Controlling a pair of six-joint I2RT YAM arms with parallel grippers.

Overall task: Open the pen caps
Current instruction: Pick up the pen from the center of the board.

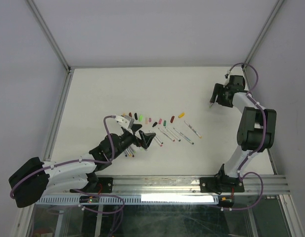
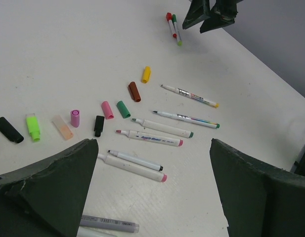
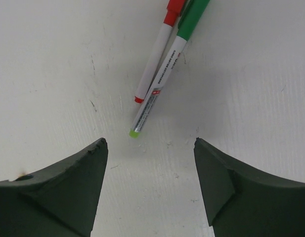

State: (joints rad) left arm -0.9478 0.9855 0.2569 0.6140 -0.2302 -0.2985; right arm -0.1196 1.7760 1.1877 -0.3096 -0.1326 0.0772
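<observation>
Dark green wedge-shaped fingers (image 2: 53, 187) of the left gripper (image 2: 153, 145) fill the bottom of its wrist view. They are spread wide with nothing between them, standing over the middle of the white table surface (image 1: 93, 89), toward its near edge. Just beyond the jaws lie uncapped grey-white pen barrels (image 2: 152, 138), their coloured tips bare. One carries blue lettering too small to read. Two thinner barrels farther right bear multicoloured print, also unreadable. A grey barrel (image 2: 108, 223) lies beside the left finger.

Beyond the barrels, the loose pen caps (image 1: 141, 117) form a ragged row across the middle of the surface, all apart from the gripper. A yellow plastic cap (image 2: 146, 74) lies farthest, then a dark red cap (image 2: 134, 92), a green cap (image 2: 123, 109), a pink cap (image 2: 108, 109) and a short black cap (image 2: 99, 125). After these come a lilac cap (image 2: 75, 118), a pale orange translucent cap (image 2: 62, 127), a neon green cap (image 2: 33, 127) and a longer black cap (image 2: 9, 130) toward the left end.

Well apart, toward the far right corner, the right gripper (image 3: 150, 145) also has its jaws parted and empty. Two pens with caps on lie touching side by side just ahead of its fingertips. One is a red-capped white pen (image 3: 153, 61). The other is a green-capped white pen (image 3: 162, 81), whose yellow-green end lies nearest the gap. The print along its barrel cannot be made out.
</observation>
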